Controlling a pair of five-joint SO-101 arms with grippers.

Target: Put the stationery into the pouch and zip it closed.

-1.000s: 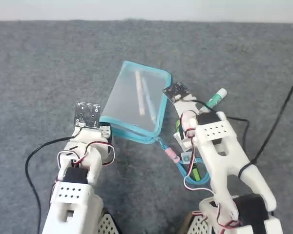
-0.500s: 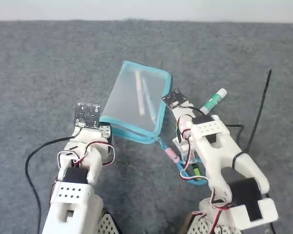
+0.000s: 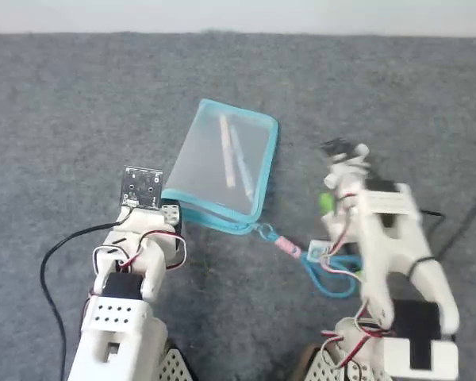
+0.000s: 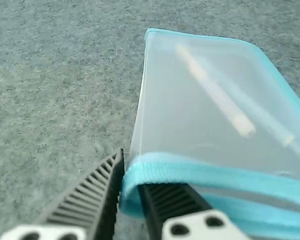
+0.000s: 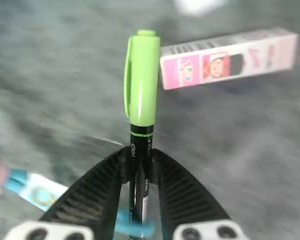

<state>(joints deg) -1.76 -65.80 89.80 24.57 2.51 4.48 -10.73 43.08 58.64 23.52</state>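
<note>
The translucent pouch (image 3: 228,165) with teal trim lies mid-table, with a white stick (image 4: 214,92) and a pale blue pen (image 4: 257,112) inside. My left gripper (image 3: 172,213) is shut on the pouch's near teal corner; its fingers (image 4: 162,200) clamp the teal edge (image 4: 200,172). My right gripper (image 5: 138,156) is shut on a black pen with a green cap (image 5: 141,82), to the right of the pouch; the green cap (image 3: 327,202) shows beside that arm. A pink-and-white box (image 5: 229,56) lies on the mat beyond the pen's tip.
The pink zipper pull (image 3: 286,246) trails from the pouch's near corner to a blue lanyard loop (image 3: 331,281) with a small tag (image 5: 36,193) under the right arm. Grey mat (image 3: 79,103) lies bare to the left and at the back.
The right arm has swung right, away from the pouch, with the green pen in its gripper. The zipper pull and lanyard shifted right. The left arm and the pouch stayed put.
</note>
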